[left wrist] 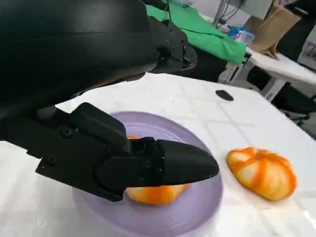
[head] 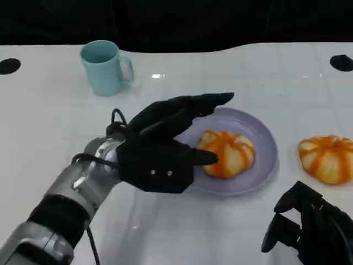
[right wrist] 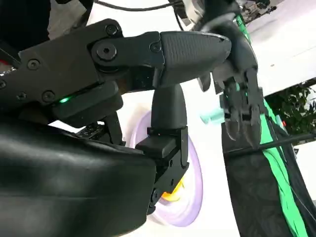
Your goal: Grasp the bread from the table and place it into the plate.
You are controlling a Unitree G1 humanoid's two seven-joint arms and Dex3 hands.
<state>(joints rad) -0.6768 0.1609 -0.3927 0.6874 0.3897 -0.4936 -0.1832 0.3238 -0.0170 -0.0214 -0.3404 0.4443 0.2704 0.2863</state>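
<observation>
One bread (head: 227,153) on plate (head: 265,165), below left hand (head: 160,149) thumb.

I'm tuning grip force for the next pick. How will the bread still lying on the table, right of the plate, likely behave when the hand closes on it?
The bread on the table looks puffy and domed, so it probably squashes under a firm grip. Its segmented top looks glossy, perhaps a little slippery. It seems to sit on a broad base, so it should slide rather than roll if nudged.
</observation>
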